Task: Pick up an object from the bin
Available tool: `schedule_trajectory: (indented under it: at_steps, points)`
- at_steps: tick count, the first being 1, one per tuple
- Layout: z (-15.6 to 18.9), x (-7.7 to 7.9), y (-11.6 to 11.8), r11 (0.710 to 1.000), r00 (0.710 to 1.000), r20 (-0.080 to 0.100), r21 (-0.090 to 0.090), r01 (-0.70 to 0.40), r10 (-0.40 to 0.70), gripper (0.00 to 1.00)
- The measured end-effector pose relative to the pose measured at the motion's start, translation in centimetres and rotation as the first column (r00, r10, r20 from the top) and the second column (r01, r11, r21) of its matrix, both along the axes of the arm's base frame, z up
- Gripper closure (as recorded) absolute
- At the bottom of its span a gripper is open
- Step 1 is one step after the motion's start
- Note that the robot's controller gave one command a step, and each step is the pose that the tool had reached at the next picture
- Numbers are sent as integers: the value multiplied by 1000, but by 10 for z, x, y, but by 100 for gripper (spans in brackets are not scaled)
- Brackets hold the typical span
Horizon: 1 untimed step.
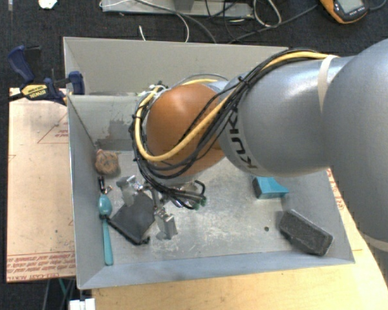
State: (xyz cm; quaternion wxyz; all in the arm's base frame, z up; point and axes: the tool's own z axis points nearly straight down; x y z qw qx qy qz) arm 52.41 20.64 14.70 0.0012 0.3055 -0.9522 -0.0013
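One each: black pad [132, 222], teal brush [106, 232], brown lump [107, 162], blue block [269, 187], grey sponge [304, 232], tool [149, 205] spread empty above pad

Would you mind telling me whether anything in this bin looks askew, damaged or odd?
Nothing looks spilled or broken. The black flat pad lies skewed beside the gripper, near the teal tool along the left wall; nothing else stands out.

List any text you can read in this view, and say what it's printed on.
"KUK": black letters running along the grey arm; the rest of the word cannot be made out.
No lettering to be seen on the blue block, dark grey block, black pad, teal-handled tool or brown lump.
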Motion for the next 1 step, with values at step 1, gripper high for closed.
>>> schedule_trajectory:
  at_steps: [1]
  points:
    - [-81, -14, 15, 999, 999, 3, 2, -52, 52, 0]
